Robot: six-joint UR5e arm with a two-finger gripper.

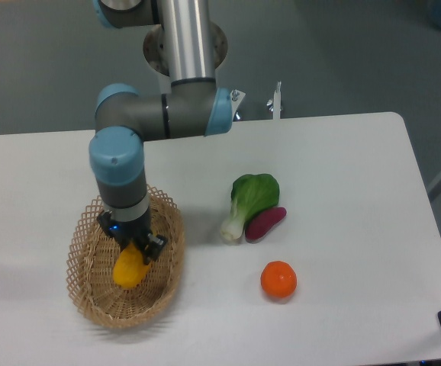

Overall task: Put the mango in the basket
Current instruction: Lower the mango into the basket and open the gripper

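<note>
The mango is a yellow-orange oblong fruit. My gripper is shut on its upper end and holds it over the middle of the tan wicker basket at the front left of the table. The mango hangs low inside the basket's rim; I cannot tell whether it touches the woven base. The arm comes down from the back and covers the basket's far rim.
A green leafy vegetable and a purple sweet potato lie side by side right of the basket. A round orange sits in front of them. The white table's edge runs along the right.
</note>
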